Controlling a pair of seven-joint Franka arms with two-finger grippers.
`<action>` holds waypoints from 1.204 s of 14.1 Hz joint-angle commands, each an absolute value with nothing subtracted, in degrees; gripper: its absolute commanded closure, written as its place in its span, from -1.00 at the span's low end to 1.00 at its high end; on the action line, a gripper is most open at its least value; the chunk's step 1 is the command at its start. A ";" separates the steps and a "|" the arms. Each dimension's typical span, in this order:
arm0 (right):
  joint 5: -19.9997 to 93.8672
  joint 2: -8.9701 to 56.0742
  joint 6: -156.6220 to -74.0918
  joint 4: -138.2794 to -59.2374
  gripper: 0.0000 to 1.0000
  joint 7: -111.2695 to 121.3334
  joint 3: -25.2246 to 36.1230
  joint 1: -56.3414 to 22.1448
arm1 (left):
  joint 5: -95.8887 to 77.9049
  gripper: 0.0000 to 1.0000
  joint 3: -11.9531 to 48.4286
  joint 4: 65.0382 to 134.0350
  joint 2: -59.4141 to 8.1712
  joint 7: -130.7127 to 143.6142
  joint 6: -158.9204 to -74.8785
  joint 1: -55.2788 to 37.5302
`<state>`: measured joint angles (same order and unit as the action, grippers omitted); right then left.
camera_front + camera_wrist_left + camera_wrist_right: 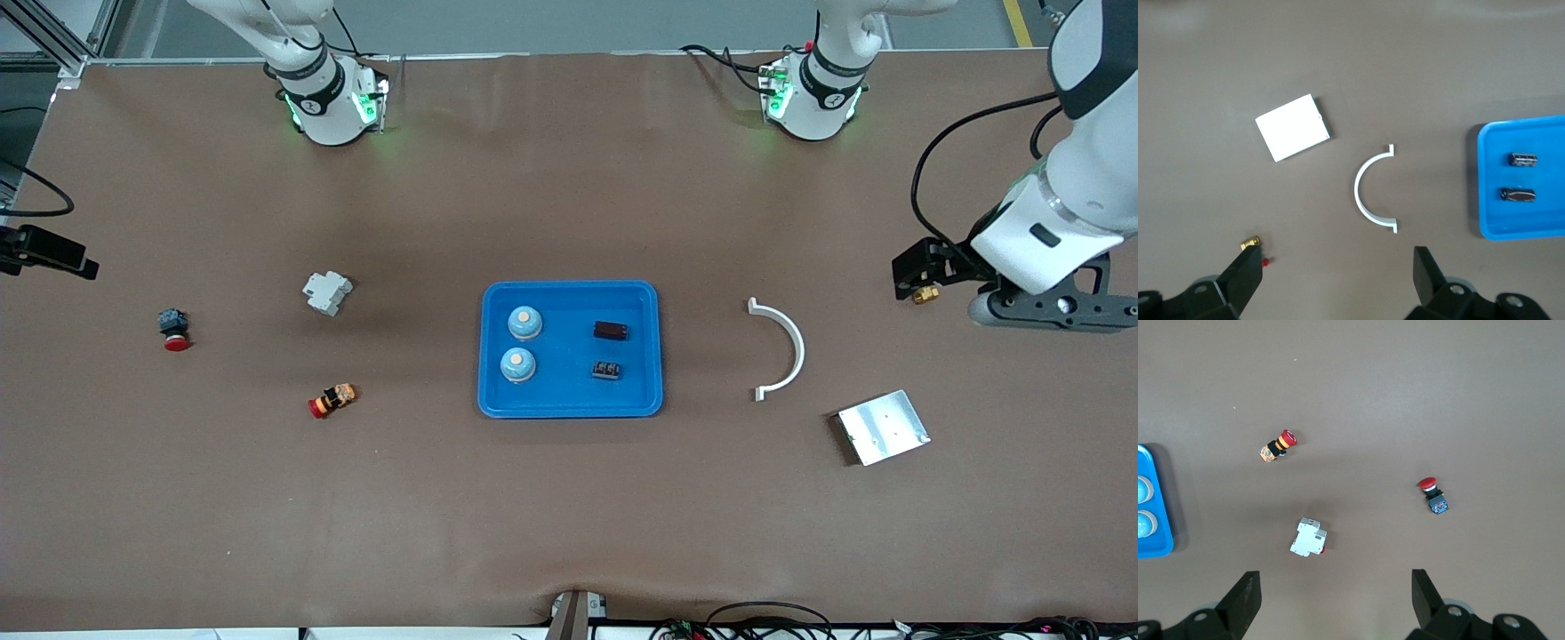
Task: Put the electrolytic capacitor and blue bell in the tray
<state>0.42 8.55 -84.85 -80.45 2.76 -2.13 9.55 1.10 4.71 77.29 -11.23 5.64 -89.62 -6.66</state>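
The blue tray (pixel 569 286) lies flat in the middle of the front view, on the brown worktop (pixel 569 516). Two blue bells sit in it, on the side toward the right arm's end. One bell (pixel 524 323) is higher in the frame, and the other bell (pixel 517 364) is just below it. They are close but not touching. Two small dark parts are in the tray too, on the side toward the left arm's end. One dark part (pixel 612 331) is higher, and the other dark part (pixel 606 370) is lower. I cannot tell what kind of parts they are.

The left gripper (pixel 1337 259) hangs over the worktop at the left arm's end. Its jaws are wide apart and hold nothing. Under it lie a white curved piece (pixel 791 347) and a silver plate (pixel 883 427). The plate is lower in the front view than the curved piece.

The right gripper (pixel 1335 579) shows only partly in the front view, at the left edge. Its jaws are wide apart too, with nothing in them. It is up over the right arm's end, where three things lie apart from each other: a white block (pixel 327 292), a red button with a dark body (pixel 174 329), and a red button with an orange body (pixel 332 400), which lies on its side.
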 commanded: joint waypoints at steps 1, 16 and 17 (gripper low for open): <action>1.14 7.12 -84.82 -81.56 -1.00 3.43 -2.64 10.20 | -0.44 -1.00 3.87 79.10 -9.23 5.27 -89.21 -7.29; 1.06 6.68 -84.73 -81.65 -1.00 3.34 -2.90 9.23 | -1.93 -1.00 4.13 78.57 -8.79 7.38 -89.21 -6.94; 1.05 6.68 -84.73 -81.65 -1.00 3.34 -2.81 9.23 | -1.93 -1.00 4.13 78.49 -8.79 7.21 -89.21 -6.86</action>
